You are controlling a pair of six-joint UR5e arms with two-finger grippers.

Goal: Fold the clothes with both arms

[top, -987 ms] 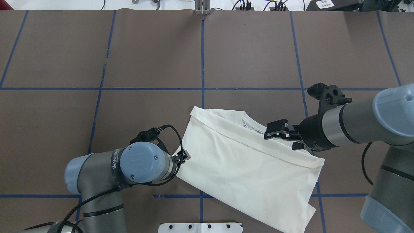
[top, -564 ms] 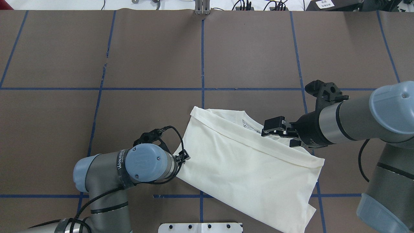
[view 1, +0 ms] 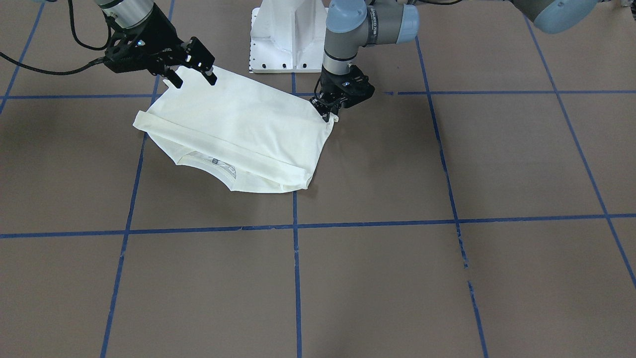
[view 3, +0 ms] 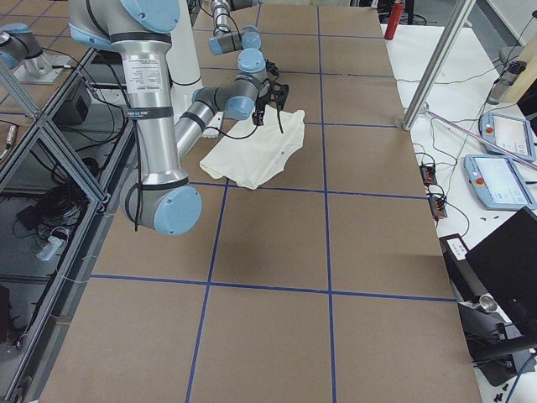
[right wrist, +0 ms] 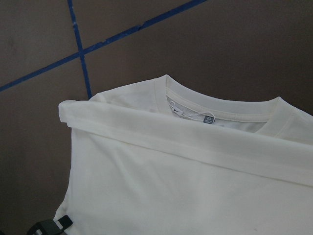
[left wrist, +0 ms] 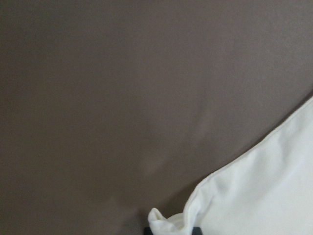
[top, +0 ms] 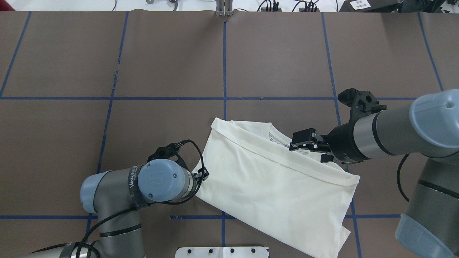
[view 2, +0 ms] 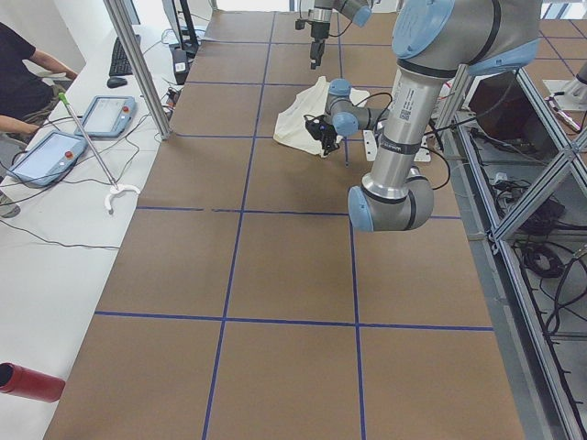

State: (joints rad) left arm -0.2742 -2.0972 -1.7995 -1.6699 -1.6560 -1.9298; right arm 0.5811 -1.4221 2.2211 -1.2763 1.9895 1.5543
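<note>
The cream-white T-shirt (top: 272,186) lies folded on the brown table, plain side up, with the collar and label facing the far side (right wrist: 205,115). The cat print is hidden. My left gripper (top: 202,175) is at the shirt's near left corner, shut on a small bunched tip of cloth, which shows in the left wrist view (left wrist: 166,226). In the front view it (view 1: 325,115) pinches that same corner. My right gripper (top: 307,153) hangs open well above the shirt (view 1: 238,124) near the collar, holding nothing, and its fingers (view 1: 194,82) stand apart.
The white pedestal base (top: 222,252) stands at the near table edge behind the shirt. Blue tape lines (top: 224,64) mark a grid on the table. Operators' tablets (view 2: 55,151) and a red cylinder (view 2: 27,380) lie beyond the table's far edge.
My left arm's elbow has shifted a little to the right while its gripper stayed on the corner. My right gripper has moved slightly away from me. The shirt has not moved.
</note>
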